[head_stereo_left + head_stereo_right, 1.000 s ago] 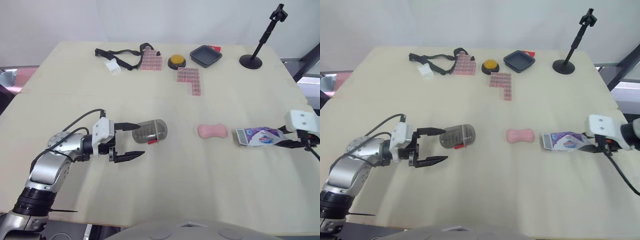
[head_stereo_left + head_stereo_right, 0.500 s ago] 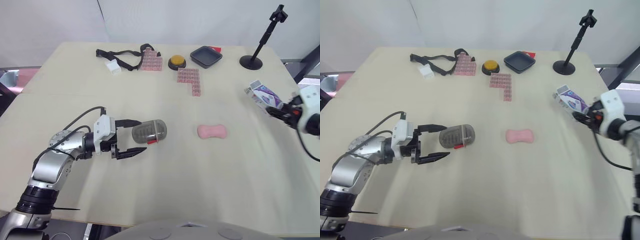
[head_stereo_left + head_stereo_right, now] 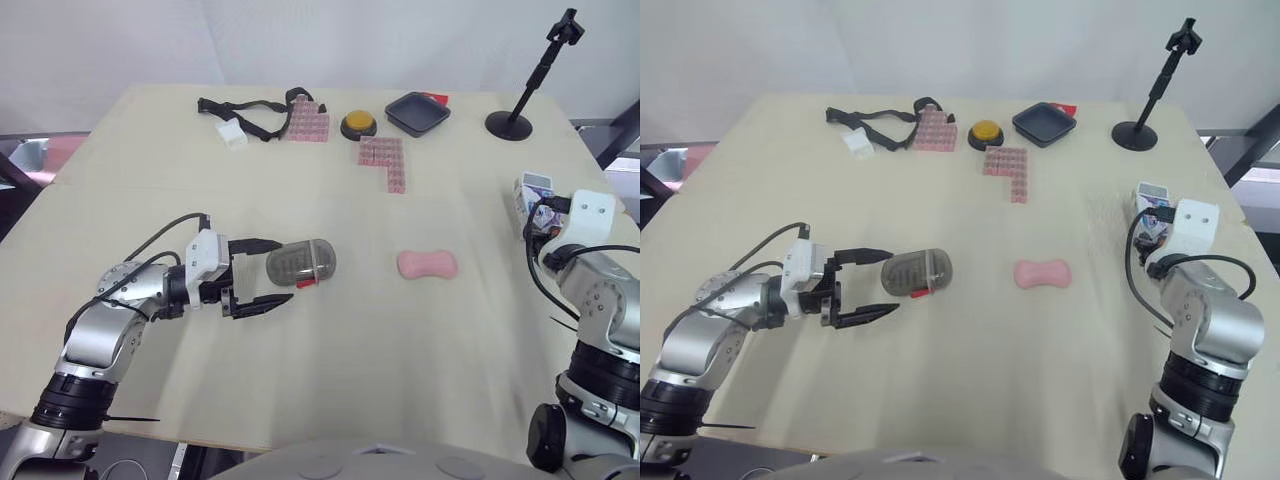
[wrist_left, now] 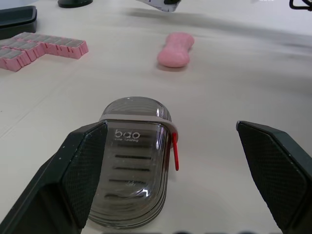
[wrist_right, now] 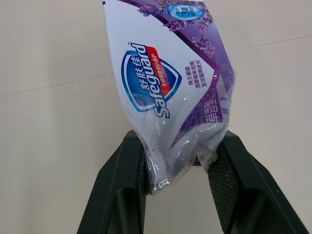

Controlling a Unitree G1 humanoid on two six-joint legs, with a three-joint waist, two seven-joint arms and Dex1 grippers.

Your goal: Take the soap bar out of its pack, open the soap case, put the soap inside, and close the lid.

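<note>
A pink soap bar (image 3: 427, 264) lies bare on the table, right of centre. The grey translucent soap case (image 3: 300, 262) lies closed on its side to the soap's left, a red clasp on its flank. My left gripper (image 3: 285, 270) is open, one finger on each side of the case's near end; in the left wrist view the case (image 4: 134, 183) lies close to one finger, well apart from the other. My right gripper (image 5: 178, 146) is shut on the purple and white soap pack (image 5: 170, 83), held near the table's right edge (image 3: 528, 195).
At the back of the table are a black tray (image 3: 417, 112), a yellow button (image 3: 358, 123), two patches of pink blocks (image 3: 383, 160), a black strap with a white connector (image 3: 240, 110) and a black stand (image 3: 520, 120).
My right gripper has carried the soap pack from beside the soap back to the right edge. My left gripper has edged closer around the case.
</note>
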